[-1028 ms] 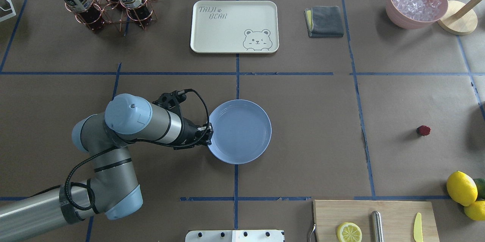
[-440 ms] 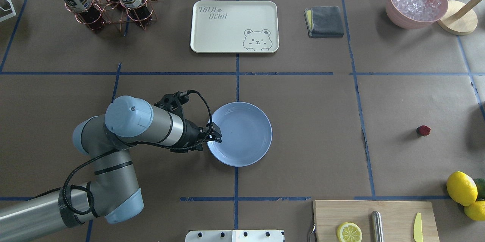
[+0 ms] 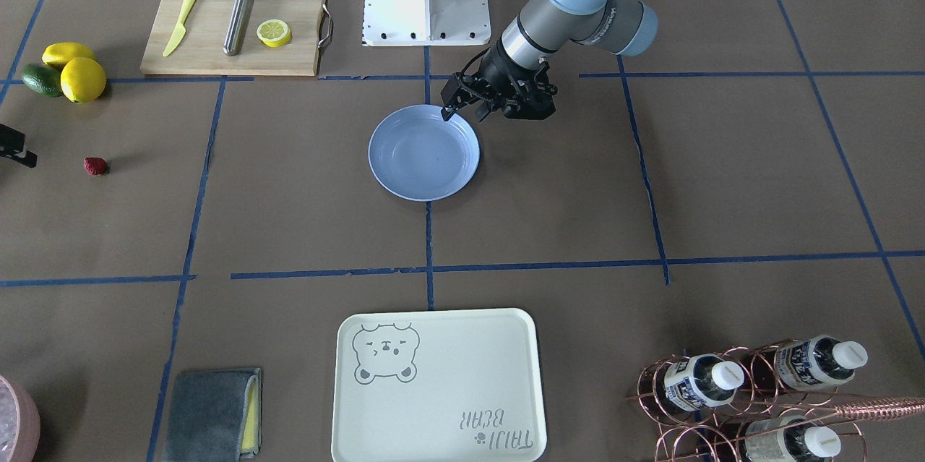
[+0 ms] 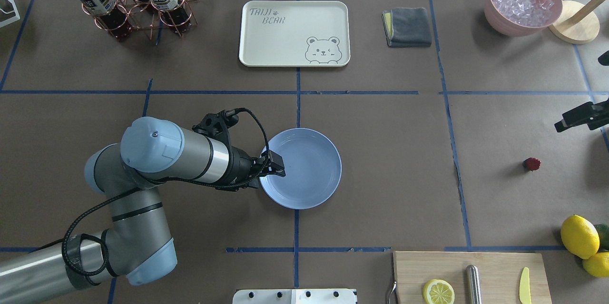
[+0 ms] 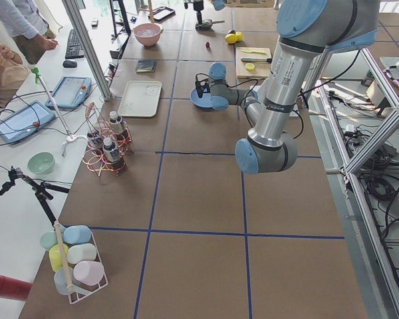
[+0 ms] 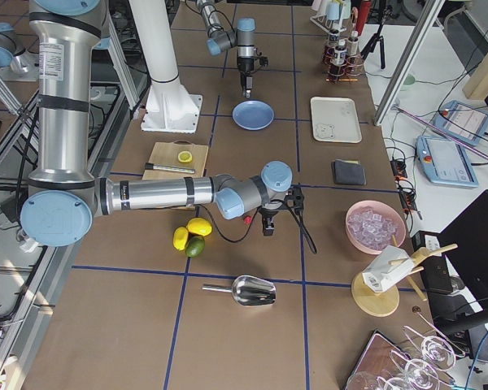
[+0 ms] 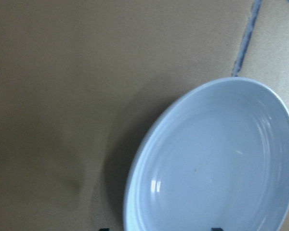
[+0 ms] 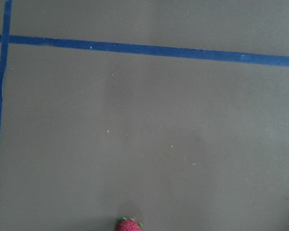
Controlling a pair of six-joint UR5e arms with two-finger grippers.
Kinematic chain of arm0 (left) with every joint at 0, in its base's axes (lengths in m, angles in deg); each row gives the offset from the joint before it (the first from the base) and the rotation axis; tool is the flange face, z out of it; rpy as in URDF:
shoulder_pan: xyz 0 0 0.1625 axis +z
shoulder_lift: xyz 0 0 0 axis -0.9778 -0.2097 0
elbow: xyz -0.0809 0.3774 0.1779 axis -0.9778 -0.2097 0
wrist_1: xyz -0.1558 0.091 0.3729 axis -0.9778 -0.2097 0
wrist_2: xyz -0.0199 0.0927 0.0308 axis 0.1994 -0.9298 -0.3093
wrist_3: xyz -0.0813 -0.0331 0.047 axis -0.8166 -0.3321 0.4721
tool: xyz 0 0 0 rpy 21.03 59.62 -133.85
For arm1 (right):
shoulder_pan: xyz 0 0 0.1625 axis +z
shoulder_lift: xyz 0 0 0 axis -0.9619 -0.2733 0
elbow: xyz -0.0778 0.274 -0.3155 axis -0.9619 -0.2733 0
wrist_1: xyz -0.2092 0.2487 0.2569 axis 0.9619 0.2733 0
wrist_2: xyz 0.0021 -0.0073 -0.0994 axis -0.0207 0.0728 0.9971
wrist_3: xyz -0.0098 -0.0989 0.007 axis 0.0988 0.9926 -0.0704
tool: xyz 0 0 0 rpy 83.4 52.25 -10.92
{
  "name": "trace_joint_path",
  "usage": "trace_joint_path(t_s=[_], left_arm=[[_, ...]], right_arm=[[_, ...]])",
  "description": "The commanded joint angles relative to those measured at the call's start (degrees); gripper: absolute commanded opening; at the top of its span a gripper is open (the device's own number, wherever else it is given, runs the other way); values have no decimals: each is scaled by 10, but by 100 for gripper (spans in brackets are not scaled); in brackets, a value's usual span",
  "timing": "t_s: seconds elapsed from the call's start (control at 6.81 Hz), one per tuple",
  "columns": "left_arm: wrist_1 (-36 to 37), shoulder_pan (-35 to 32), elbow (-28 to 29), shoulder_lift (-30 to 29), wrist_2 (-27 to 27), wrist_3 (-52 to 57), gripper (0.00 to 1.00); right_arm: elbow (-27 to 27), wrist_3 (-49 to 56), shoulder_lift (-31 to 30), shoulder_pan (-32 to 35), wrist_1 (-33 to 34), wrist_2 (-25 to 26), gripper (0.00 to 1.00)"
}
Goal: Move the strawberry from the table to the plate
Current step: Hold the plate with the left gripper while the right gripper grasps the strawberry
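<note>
Strawberry (image 4: 532, 164) lies on table (image 4: 380, 152), well apart from plate (image 4: 309, 175). Approach step: right arm (image 6: 187, 192) hovers near it, jaws open; left arm (image 4: 166, 152), jaws parted, empty. Next: descend, clench.

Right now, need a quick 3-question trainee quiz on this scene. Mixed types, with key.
1. True or false: the strawberry already lies on the plate.
2. Pick one. The left gripper is: A, open above the plate's rim; B, shut on the strawberry; C, out of every view.
3. Short answer: which cut fruit lies on the cutting board?

Key: 1 false, it lies on the table far from the plate. 2 A. 3 a lemon half.
</note>
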State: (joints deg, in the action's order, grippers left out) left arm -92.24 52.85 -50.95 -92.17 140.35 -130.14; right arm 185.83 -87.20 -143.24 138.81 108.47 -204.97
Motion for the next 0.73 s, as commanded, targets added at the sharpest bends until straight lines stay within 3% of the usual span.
trace_joint_path(t_s=[0.0,0.15,0.44,0.59], left_arm=[[0,0,-1,1,0,0,77],[0,0,-1,1,-1,0,77],[0,-1,-1,2,-1,0,77],[0,0,-1,3,-1,0,77]], right_arm=[[0,-187,-12,-114,-118,105,100],[-2,-188,-28,-136,-117,134,100],[-4,-188,-44,-156,-117,137,100],[-5,-188,-46,-161,-117,139,90]])
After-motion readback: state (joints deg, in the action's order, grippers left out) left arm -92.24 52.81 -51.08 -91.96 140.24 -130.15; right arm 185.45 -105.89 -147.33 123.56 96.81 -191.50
